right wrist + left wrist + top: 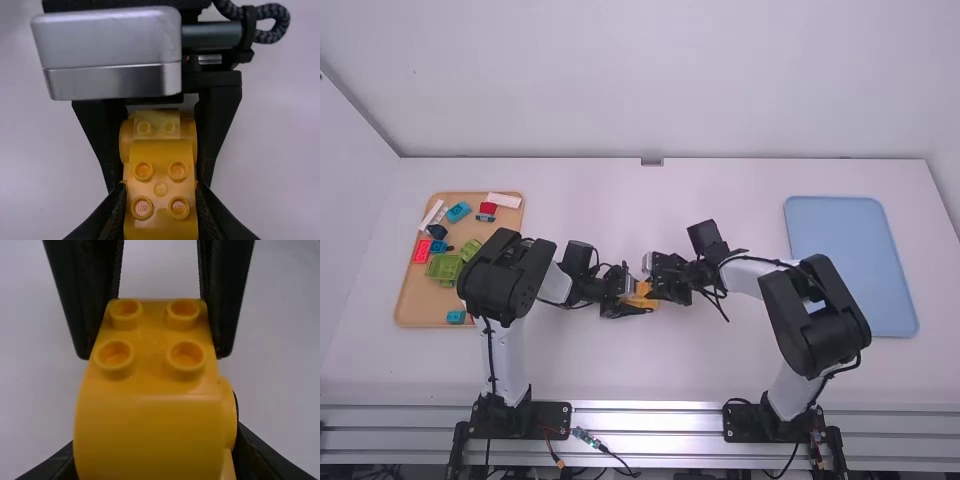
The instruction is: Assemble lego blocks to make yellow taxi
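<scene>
Yellow-orange; noted glossy, round-studded plastic block assembly (160, 152) with curved bulges. Clamped in jaws of black left gripper (638, 299) and black right gripper (655, 288).

The smooth white table (620, 365) stretches from the near edge to the pale wall behind. Towards its left end I can see a flat tan rectangular tray with rounded corners (417, 305) lying right on the top, holding a loose scatter of plastic building blocks: red (422, 250), blue (458, 211), white (503, 200) and green (446, 268), mostly along its left and far parts, plus a small blue piece (456, 316) near the front edge. Over at the right end, well apart from it, a light-blue rectangular panel with rounded corners (850, 240) lies flat.
</scene>
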### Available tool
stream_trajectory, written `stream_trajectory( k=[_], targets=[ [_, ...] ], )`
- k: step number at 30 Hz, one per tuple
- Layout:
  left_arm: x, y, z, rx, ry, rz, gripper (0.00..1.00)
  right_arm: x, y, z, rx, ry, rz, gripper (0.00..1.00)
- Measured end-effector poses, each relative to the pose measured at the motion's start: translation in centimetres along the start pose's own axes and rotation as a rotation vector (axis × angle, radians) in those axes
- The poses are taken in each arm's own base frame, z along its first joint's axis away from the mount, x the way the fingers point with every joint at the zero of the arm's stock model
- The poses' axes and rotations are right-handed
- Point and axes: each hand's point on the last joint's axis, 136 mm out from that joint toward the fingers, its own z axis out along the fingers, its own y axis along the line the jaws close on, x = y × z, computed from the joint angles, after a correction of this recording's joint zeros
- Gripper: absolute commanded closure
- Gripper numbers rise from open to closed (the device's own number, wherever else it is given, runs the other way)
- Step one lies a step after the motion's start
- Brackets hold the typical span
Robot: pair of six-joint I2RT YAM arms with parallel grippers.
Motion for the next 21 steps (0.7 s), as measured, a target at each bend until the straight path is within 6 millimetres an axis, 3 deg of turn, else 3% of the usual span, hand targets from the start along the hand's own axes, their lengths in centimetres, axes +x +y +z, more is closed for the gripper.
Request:
stream_trajectory(
  k=[11, 16, 21],
  targets=[
    [0.0, 0.1, 0.0, -0.003, 0.002, -0.001, 0.54, -0.7, 0.3, 0.0, -0.021, -0.04, -0.033, 1.0],
    [0.0, 0.1, 0.0, -0.003, 0.002, -0.001, 0.54, -1.9, -0.5, 0.0, 0.01, -0.092, -0.096, 1.0],
    [0.0, 0.1, 0.0, -0.003, 0.002, -0.001, 0.54, -1.5, -0.1, 0.1, 0.01, -0.105, -0.083, 1.0]
  ],
)
